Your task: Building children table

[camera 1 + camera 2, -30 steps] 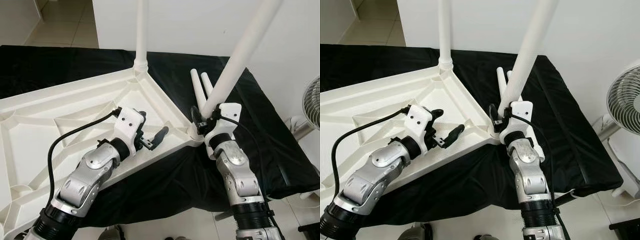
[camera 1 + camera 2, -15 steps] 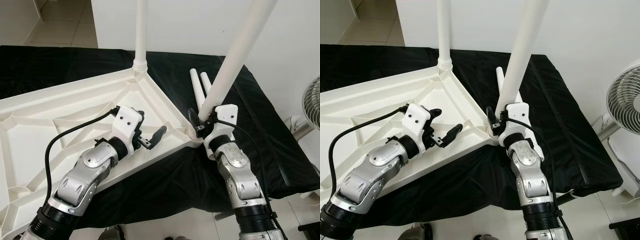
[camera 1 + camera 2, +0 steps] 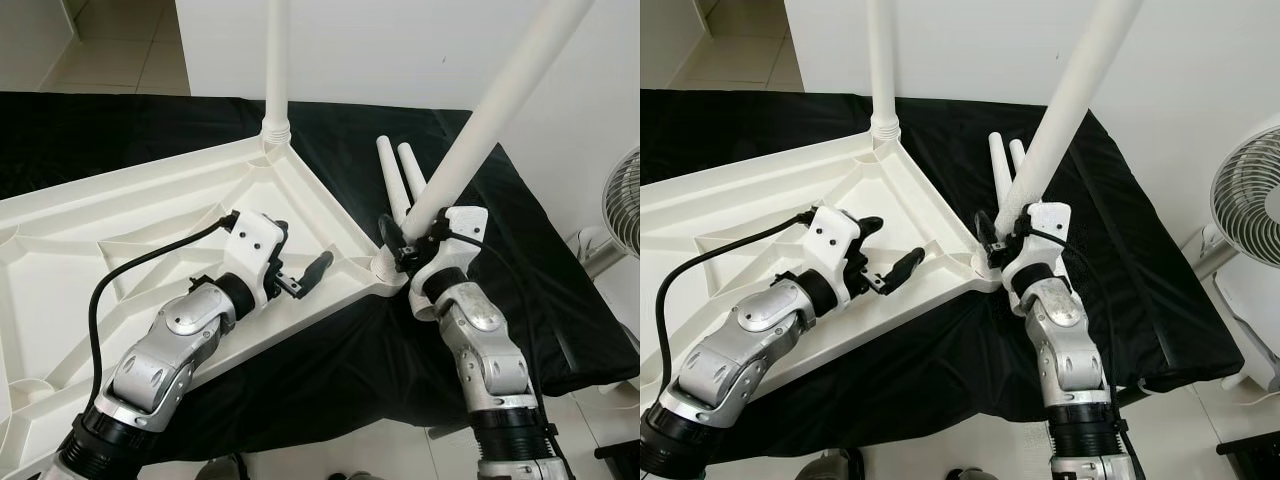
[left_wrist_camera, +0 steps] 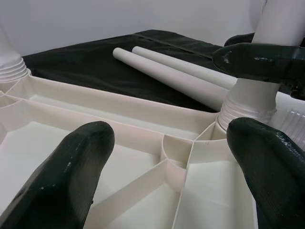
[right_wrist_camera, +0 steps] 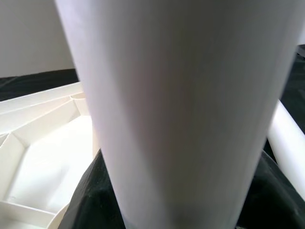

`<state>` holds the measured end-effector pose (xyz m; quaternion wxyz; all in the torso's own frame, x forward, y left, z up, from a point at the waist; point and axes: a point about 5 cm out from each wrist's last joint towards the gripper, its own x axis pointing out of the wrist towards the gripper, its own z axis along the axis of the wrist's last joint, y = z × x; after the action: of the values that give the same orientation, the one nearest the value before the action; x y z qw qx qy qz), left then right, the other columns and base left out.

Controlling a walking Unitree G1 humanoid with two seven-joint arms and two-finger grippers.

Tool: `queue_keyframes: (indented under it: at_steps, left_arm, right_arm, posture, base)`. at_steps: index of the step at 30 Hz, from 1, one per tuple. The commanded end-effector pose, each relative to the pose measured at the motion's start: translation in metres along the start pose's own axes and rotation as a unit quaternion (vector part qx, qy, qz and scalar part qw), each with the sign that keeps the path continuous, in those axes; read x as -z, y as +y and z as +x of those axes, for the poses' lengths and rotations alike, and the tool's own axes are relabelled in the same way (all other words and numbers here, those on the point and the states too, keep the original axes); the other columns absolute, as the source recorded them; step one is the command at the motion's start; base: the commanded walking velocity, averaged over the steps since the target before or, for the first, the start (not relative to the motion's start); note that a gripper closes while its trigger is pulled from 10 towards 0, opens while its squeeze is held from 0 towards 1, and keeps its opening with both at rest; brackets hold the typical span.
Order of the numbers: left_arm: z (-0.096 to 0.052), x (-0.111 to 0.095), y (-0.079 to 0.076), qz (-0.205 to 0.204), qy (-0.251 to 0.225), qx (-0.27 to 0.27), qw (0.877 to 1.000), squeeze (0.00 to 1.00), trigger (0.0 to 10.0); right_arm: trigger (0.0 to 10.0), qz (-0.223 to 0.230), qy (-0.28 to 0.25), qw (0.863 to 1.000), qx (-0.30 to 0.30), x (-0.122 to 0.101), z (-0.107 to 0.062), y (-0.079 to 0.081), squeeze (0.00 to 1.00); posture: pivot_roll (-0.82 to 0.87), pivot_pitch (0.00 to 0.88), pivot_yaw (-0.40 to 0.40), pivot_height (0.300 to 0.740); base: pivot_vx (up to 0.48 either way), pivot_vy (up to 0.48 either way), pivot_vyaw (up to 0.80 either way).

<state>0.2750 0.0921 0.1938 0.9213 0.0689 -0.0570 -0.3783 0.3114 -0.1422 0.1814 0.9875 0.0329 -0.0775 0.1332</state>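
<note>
The white tabletop [image 3: 120, 230] lies upside down on a black cloth. One white leg [image 3: 277, 60] stands upright in its far corner. My right gripper [image 3: 412, 232] is shut on a second leg [image 3: 490, 110], low on its shaft. That leg leans to the right, with its threaded foot at the near right corner socket [image 4: 248, 102]. My left gripper [image 3: 300, 250] hovers open over the ribbed underside, just left of that corner, holding nothing. Its fingers [image 4: 71, 176] frame the ribs in the left wrist view. The held leg [image 5: 181, 109] is close up in the right wrist view.
Two loose white legs [image 3: 395, 180] lie side by side on the black cloth [image 3: 540, 260] behind the right gripper. A fan [image 3: 1250, 200] stands at the right, off the cloth. A white wall [image 3: 400, 50] runs behind, and tiled floor [image 3: 400, 450] shows in front.
The leg in my right gripper stood steeper half a second ago and now leans further right again. The left gripper has stayed open in about the same place.
</note>
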Motion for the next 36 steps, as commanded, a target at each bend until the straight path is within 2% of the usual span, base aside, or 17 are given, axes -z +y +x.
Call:
queue_keyframes:
  at_steps: [1,10,17,23,34,36]
  left_arm:
    - [0.000,-0.003,-0.007,0.003,-0.001,0.060,0.998,0.00,10.0]
    - [-0.002,-0.004,-0.006,0.003,0.000,0.057,0.998,0.00,10.0]
    - [-0.003,-0.005,-0.005,0.002,0.000,0.055,0.998,0.00,10.0]
    - [-0.003,-0.005,-0.005,0.003,0.000,0.054,0.999,0.00,10.0]
    - [-0.005,-0.006,-0.004,0.001,-0.001,0.048,0.999,0.00,10.0]
    - [-0.005,-0.006,-0.004,0.000,-0.001,0.046,0.999,0.00,10.0]
  right_arm:
    - [10.0,0.012,0.052,0.998,0.016,0.022,-0.005,-0.005,0.00]
    - [10.0,0.011,0.057,0.998,0.027,0.028,-0.013,-0.001,0.00]
    - [10.0,0.018,0.080,0.996,0.030,0.025,-0.003,-0.004,0.00]
    - [10.0,-0.023,0.091,0.996,0.008,0.018,0.015,-0.006,0.00]
    - [10.0,-0.021,0.102,0.994,-0.020,0.018,0.019,0.002,0.00]
    - [10.0,-0.058,0.102,0.992,-0.044,0.021,0.017,0.007,0.00]
  posture:
    - [0.08,0.156,-0.055,0.740]
    - [0.08,0.163,-0.057,0.740]
    - [0.08,0.168,-0.049,0.740]
    - [0.08,0.167,-0.053,0.740]
    - [0.09,0.163,-0.065,0.740]
    - [0.09,0.162,-0.069,0.740]
  base:
    - [0.000,0.000,0.00]
    - [0.000,0.000,0.00]
    - [0.000,0.000,0.00]
    - [0.000,0.000,0.00]
    - [0.000,0.000,0.00]
    - [0.000,0.000,0.00]
